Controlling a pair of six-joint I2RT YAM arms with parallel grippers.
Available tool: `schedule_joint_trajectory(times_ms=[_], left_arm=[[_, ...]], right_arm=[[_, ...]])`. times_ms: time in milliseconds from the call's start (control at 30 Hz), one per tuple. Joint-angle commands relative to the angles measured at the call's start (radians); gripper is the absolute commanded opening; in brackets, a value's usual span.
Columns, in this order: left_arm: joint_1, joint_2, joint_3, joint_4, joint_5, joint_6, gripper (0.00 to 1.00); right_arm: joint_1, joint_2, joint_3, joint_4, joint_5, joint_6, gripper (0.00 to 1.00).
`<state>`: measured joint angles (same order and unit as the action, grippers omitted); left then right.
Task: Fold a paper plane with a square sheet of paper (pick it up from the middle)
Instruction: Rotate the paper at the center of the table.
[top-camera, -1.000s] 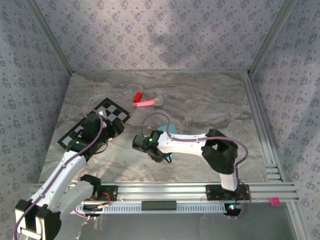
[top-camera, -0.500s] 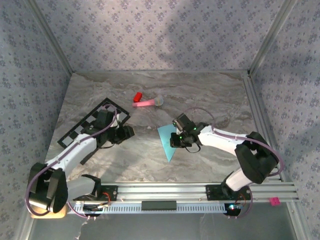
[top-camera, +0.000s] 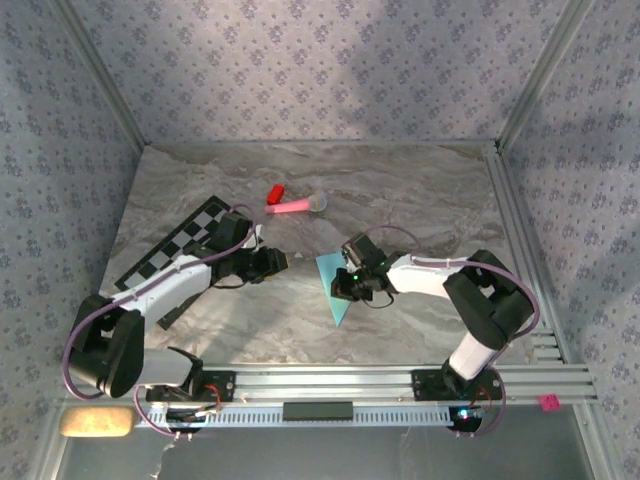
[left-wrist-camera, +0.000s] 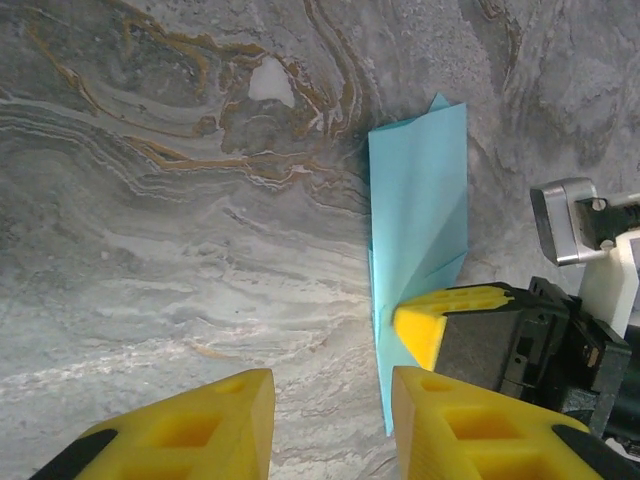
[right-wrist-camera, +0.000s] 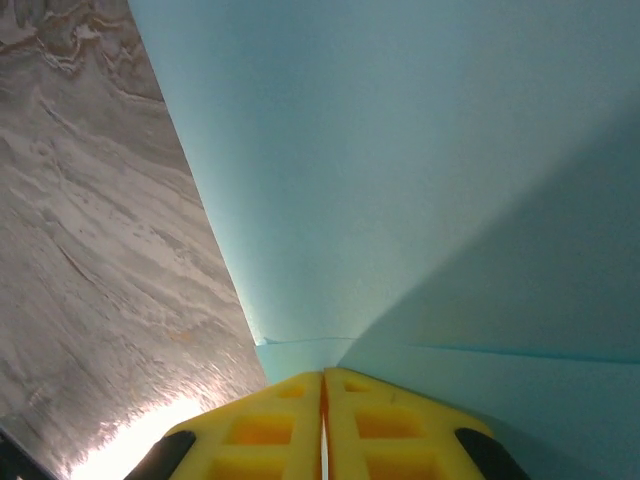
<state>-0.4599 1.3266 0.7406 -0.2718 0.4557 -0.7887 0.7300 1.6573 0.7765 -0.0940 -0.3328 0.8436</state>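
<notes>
- Marble-patterned tabletop (top-camera: 420, 200) fills the enclosure floor, with a metal rail (top-camera: 350, 380) along its near edge where both arms are bolted.
- Just beyond the rail, near the table's middle, the light-blue paper (top-camera: 336, 302) lies flat. It is folded into a narrow pointed shape whose tip points toward the rail.
- The right gripper (top-camera: 346, 286) sits on the paper's right side. Its yellow fingers are pressed together with no real gap, and their tips touch the sheet beside a crease.
- This looks like pinning the paper so a fold holds its line. Whether a layer is nipped between the closed fingers cannot be told.
- The left gripper (top-camera: 275, 262) hovers over bare marble just left of the paper, aimed toward it. Its fingers (left-wrist-camera: 200, 430) stand partly apart, with nothing between them and nothing touching them.
- That pose suggests it is lining up to take the free edge while the other arm anchors the sheet.
- Farther left, a black-and-white checkered mat (top-camera: 185, 238) lies under the left arm, apart from the paper.
- Beyond the paper, a pink stick toy (top-camera: 293, 207) rests beside a small red piece (top-camera: 274, 192), both well apart from the work.
- Farthest back, patterned lilac walls (top-camera: 320, 70) close the space.
</notes>
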Motion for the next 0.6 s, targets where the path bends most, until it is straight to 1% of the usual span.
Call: schedule_joint_trajectory(times_ms=[0,167,233,267,333,400,467,533,567], left_arm=[[-0.004,0.009,0.008,0.066,0.023,-0.038,0.36],[-0.005,0.051,0.026,0.081,0.044,-0.044,0.34],[-0.004,0.075,0.036,0.098,0.057,-0.054,0.33],[-0.004,0.085,0.041,0.105,0.064,-0.058,0.32],[-0.006,0.107,0.055,0.117,0.083,-0.066,0.3],[-0.01,0.122,0.067,0.126,0.095,-0.067,0.28],[-0.015,0.142,0.08,0.129,0.097,-0.067,0.27],[-0.021,0.169,0.1,0.132,0.109,-0.062,0.27],[-0.025,0.181,0.11,0.133,0.113,-0.06,0.26]], right_arm=[[0.035,0.041,-0.033,0.023,0.046,0.147,0.1],[0.102,0.045,-0.081,0.164,0.126,0.394,0.11],[0.13,0.05,-0.112,0.284,0.149,0.501,0.1],[0.14,0.051,-0.121,0.34,0.155,0.53,0.1],[0.154,0.032,-0.122,0.427,0.157,0.523,0.12],[0.16,-0.015,-0.104,0.414,0.165,0.467,0.12],[0.169,-0.107,-0.11,0.33,0.267,0.437,0.13],[0.18,-0.224,-0.146,0.212,0.424,0.4,0.18],[0.178,-0.272,-0.163,0.181,0.477,0.371,0.2]])
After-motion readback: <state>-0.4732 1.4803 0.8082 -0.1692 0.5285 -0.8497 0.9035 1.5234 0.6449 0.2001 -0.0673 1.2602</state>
